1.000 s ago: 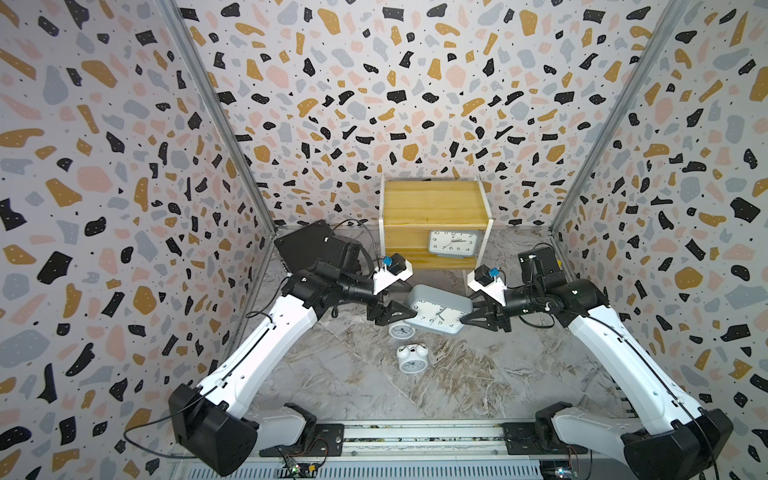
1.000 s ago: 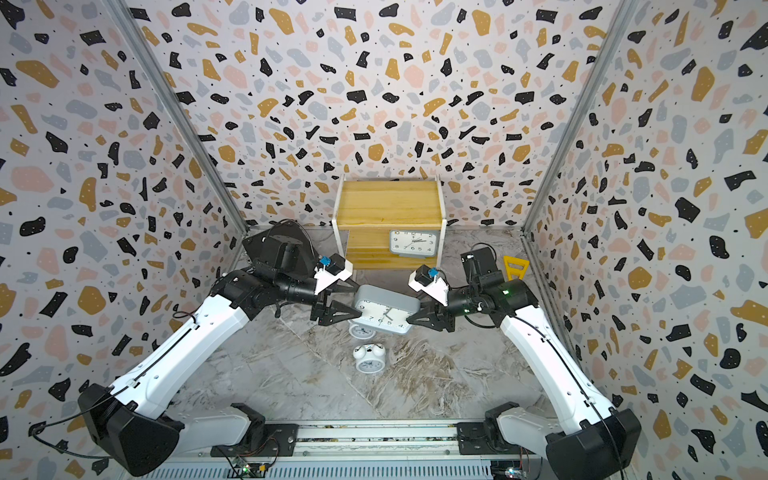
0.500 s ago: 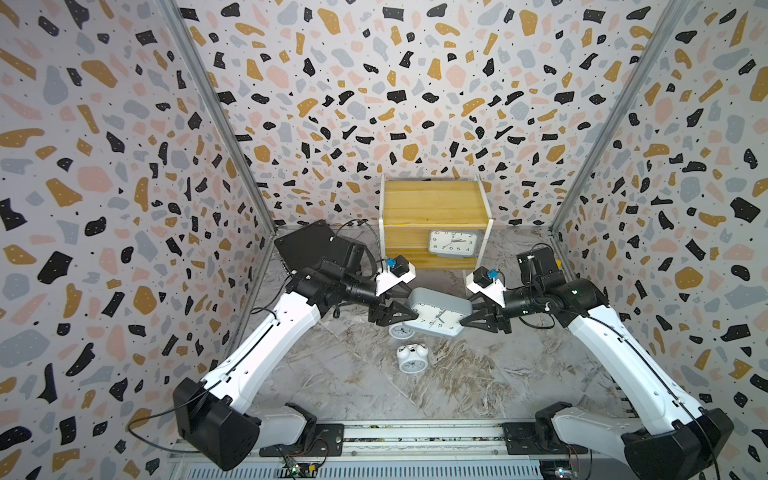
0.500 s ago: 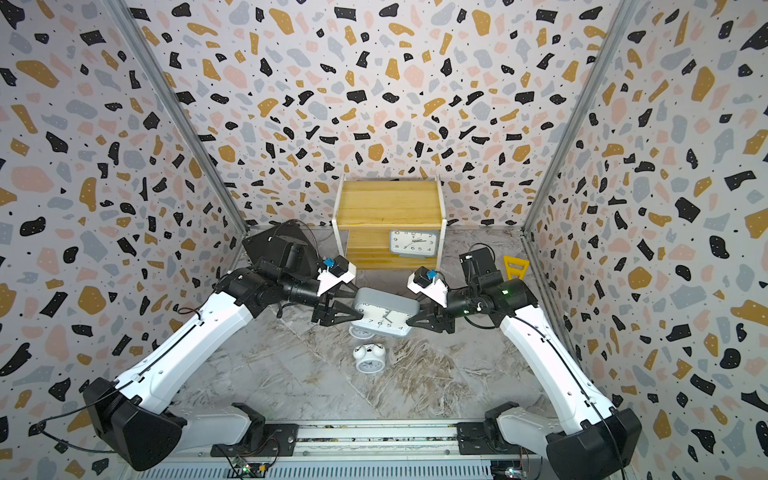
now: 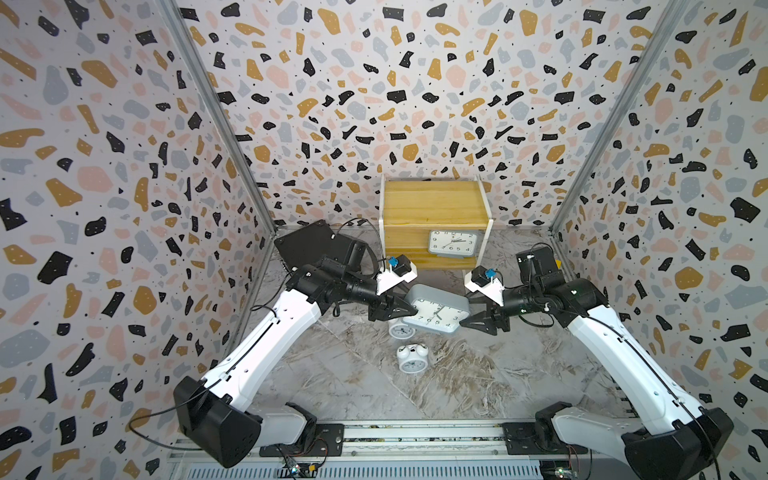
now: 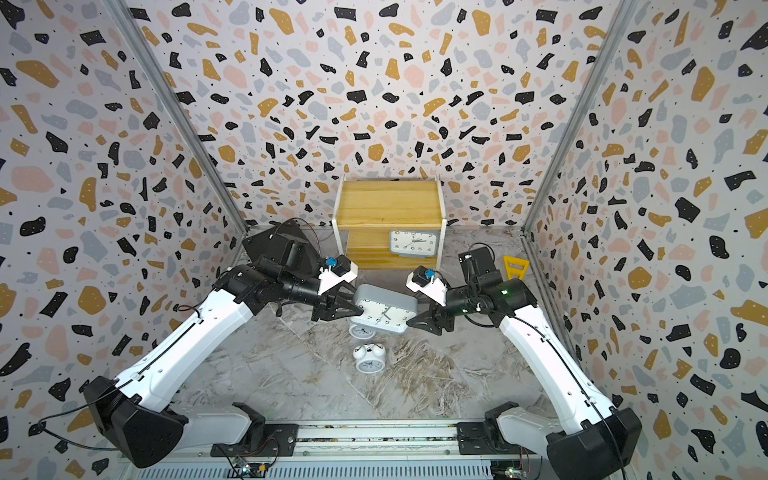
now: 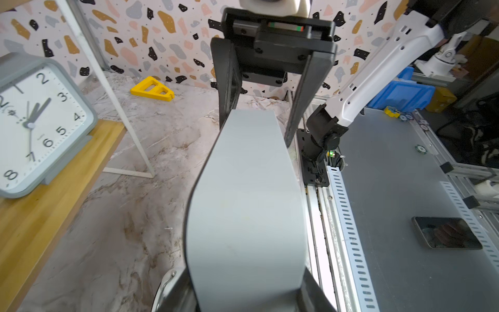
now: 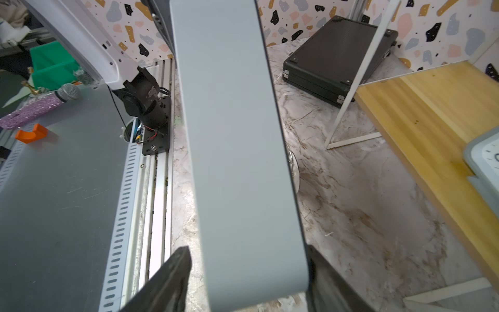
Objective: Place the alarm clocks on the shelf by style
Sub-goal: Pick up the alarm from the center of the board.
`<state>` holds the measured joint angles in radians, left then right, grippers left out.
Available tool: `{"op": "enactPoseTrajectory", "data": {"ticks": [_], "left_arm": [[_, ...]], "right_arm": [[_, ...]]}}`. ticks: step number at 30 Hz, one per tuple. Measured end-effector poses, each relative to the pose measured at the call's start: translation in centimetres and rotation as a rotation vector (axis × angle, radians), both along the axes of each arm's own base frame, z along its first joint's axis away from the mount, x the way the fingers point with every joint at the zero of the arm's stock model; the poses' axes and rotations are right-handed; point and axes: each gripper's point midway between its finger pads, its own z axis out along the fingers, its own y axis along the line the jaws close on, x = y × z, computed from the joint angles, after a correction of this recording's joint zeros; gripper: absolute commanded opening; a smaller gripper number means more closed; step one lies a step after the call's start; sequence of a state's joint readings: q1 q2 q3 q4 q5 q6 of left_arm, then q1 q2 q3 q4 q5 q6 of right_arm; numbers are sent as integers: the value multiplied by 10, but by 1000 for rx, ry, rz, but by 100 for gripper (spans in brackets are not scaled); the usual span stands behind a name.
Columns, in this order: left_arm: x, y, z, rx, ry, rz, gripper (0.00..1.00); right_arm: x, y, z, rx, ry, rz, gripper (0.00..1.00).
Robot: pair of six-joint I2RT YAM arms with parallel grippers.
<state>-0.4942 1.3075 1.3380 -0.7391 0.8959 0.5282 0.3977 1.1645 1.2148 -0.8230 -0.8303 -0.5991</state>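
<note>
A grey alarm clock (image 5: 436, 309) (image 6: 384, 309) hangs face-up above the floor between both arms. My left gripper (image 5: 409, 309) (image 7: 245, 297) is shut on its left end, both fingers pressed to its sides. At its right end, my right gripper (image 5: 465, 311) (image 8: 248, 283) is open, with a gap showing beside one finger (image 8: 167, 281). A second grey clock (image 5: 453, 243) (image 7: 35, 121) stands on the lower board of the shelf (image 5: 432, 203) (image 6: 388, 203). One white twin-bell clock (image 5: 411, 359) lies on the floor. Another twin-bell clock (image 5: 399, 330) is half hidden under the held clock.
A black flat case (image 5: 311, 245) (image 8: 337, 59) lies left of the shelf, behind my left arm. A yellow triangular piece (image 6: 514, 268) (image 7: 152, 91) sits by the right wall. The arms' base rail (image 5: 415, 436) runs along the front edge.
My left jaws have closed onto the held grey clock's left end. My right jaws have opened off its right end. The clock stays about where it was.
</note>
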Motion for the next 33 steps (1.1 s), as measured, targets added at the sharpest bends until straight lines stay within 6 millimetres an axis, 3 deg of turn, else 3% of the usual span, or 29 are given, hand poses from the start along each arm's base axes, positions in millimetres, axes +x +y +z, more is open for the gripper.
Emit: {"op": "enactPoseTrajectory", "data": {"ticks": [5,10,17,26,33], "left_arm": [[8,16,8,39,-51,116,24],[20,44,12,150,-111,290,24],[34,92,6,337,-165,508,24],[57,159,12,465,-166,781,24],[75,183,17,437,-130,931,25]], "right_arm": [[19,-6,7,-2,-72,-106,77],[43,-24,6,-19,-154,-277,77],[87,-58,-3,-92,-208,-558,78],[127,-97,3,-69,-201,-832,78],[156,-101,7,10,-183,-915,78]]}}
